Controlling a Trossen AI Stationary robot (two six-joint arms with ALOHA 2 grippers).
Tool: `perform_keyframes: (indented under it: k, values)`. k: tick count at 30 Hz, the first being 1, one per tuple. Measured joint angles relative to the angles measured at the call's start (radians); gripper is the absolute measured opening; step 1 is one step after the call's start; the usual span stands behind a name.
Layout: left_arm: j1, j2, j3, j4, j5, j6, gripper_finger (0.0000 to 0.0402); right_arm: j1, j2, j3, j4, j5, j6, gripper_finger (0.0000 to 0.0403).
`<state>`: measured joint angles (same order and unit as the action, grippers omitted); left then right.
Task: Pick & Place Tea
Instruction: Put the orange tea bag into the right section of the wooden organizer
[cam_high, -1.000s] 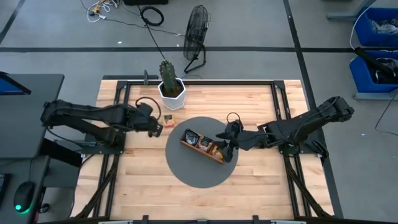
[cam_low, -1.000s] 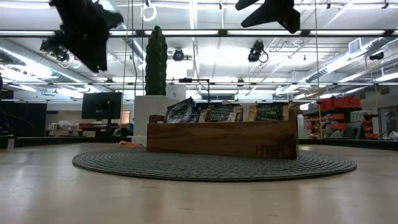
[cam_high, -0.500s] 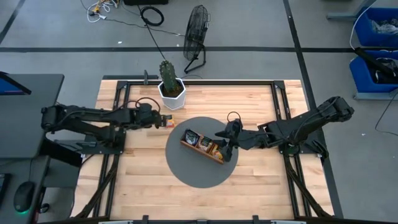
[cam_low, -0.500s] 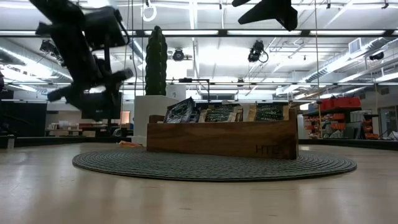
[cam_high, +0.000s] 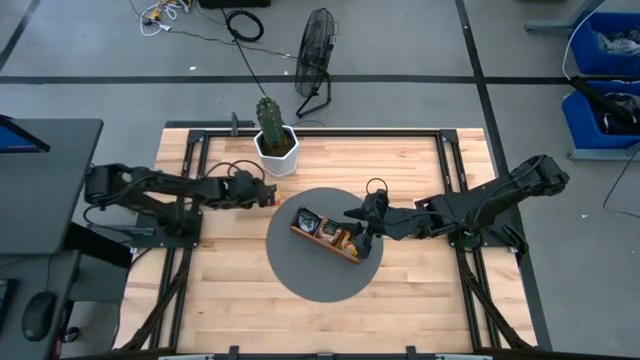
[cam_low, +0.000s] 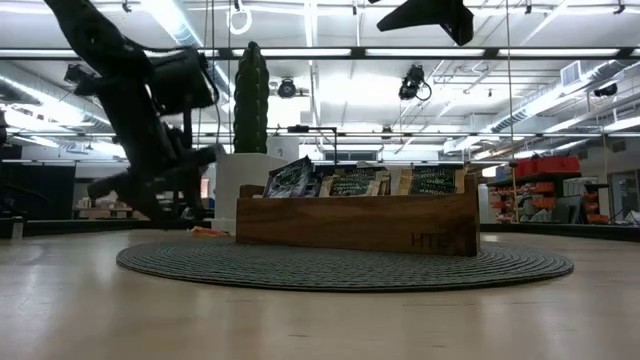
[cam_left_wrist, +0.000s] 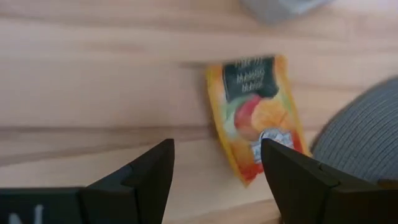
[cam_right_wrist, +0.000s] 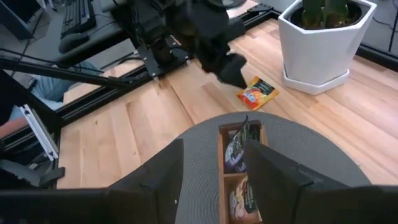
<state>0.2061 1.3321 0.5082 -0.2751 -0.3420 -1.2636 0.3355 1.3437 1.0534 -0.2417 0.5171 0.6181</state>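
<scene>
While the left end effector (cam_left_wrist: 214, 168) is held partly open above the bench (cam_high: 400, 300), an orange tea packet (cam_left_wrist: 258, 115) is seen flat just ahead, beside the grey mat (cam_high: 320, 275). Its long axis is aligned roughly with the reach direction. The right end effector (cam_right_wrist: 211, 168), partly open and empty, is positioned over the tray (cam_high: 325, 232).

Glossy orange tea packet (cam_left_wrist: 258, 115) lies on smooth pale wood table (cam_left_wrist: 93, 81) beside a ribbed grey woven mat (cam_left_wrist: 357, 134).

orange tea packet (cam_left_wrist: 258, 116) | flat on bare wood, fruit print up, centre-right of left wrist frame | dark tea packets (cam_low: 352, 181) | upright in tray, centre of low frame
</scene>
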Motion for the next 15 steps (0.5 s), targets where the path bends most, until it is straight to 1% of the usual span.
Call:
perform_keyframes:
  k: [2, 5, 11, 13, 15]
  values:
    - [-0.003, 0.047, -0.001, 0.048, 0.027, 0.002, 0.0243, 0.0, 0.0, 0.0, 0.003, 0.0, -0.001, 0.0175]
    - [-0.015, 0.095, 0.002, 0.095, 0.016, -0.004, 0.0243, 0.0, 0.0, 0.0, 0.007, 0.0, -0.001, 0.0175]
    - [-0.018, 0.121, 0.006, 0.109, 0.006, 0.01, 0.0241, 0.0, 0.0, 0.0, 0.021, 0.0, 0.002, 0.0175]
    - [-0.018, 0.121, 0.005, 0.106, 0.002, 0.018, 0.0232, 0.0, 0.0, 0.0, 0.021, 0.0, 0.003, 0.0175]
    - [-0.018, 0.122, 0.005, 0.098, 0.002, 0.019, 0.0214, 0.0, 0.0, 0.0, 0.021, 0.0, 0.005, 0.0175]
